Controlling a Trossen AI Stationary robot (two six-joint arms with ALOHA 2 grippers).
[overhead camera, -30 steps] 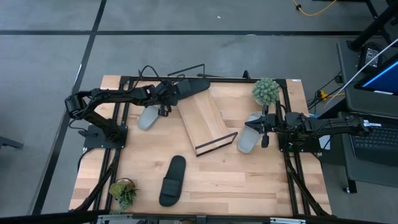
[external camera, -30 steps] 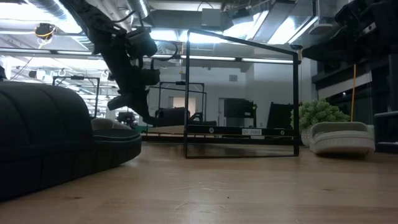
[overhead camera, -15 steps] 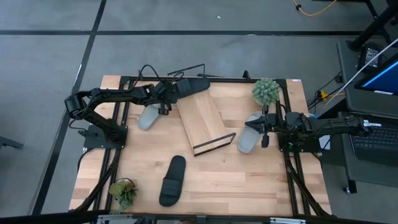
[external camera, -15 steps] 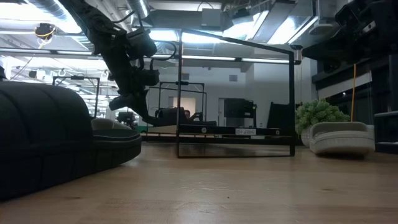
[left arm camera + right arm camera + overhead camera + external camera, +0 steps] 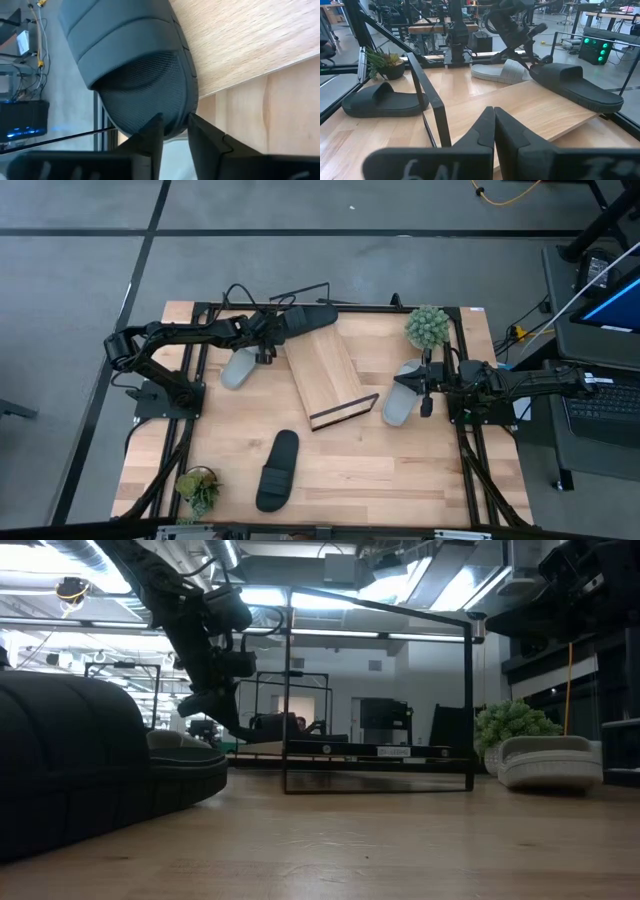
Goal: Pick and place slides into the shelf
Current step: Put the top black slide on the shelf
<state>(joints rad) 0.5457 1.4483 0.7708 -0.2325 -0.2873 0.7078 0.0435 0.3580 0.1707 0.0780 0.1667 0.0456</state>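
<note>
At the 11 o'clock corner of the desk (image 5: 400,470), the left end effector (image 5: 272,332) sits at the toe end of a black slide (image 5: 305,318) lying on the upper end of the shelf (image 5: 325,372). In the left wrist view its fingers (image 5: 150,137) stand a little apart, either side of the toe rim, with a thin gap showing (contact with the rubber cannot be told). Judged step: letting go of this slide on the board.

Notes for doing it well:
- The shelf slants, and the slide lies at its high end, partly overhanging toward 12 o'clock. Spread the fingers fully before any withdrawal, so the toe is not dragged along.
- Back out along the slide's length, toward 9 o'clock, not sideways; a grey slide (image 5: 238,367) lies on the desk just below the wrist.
- Watch for slip down the board toward the dark front edge at 5 o'clock.

Right end effector (image 5: 425,385), fingers pressed together and holding nothing, waits at 3 o'clock by the second grey slide (image 5: 400,400). The other black slide (image 5: 277,470) lies on the desk at 6 o'clock, well apart from the shelf. Three slides left to place, by this count.
</note>
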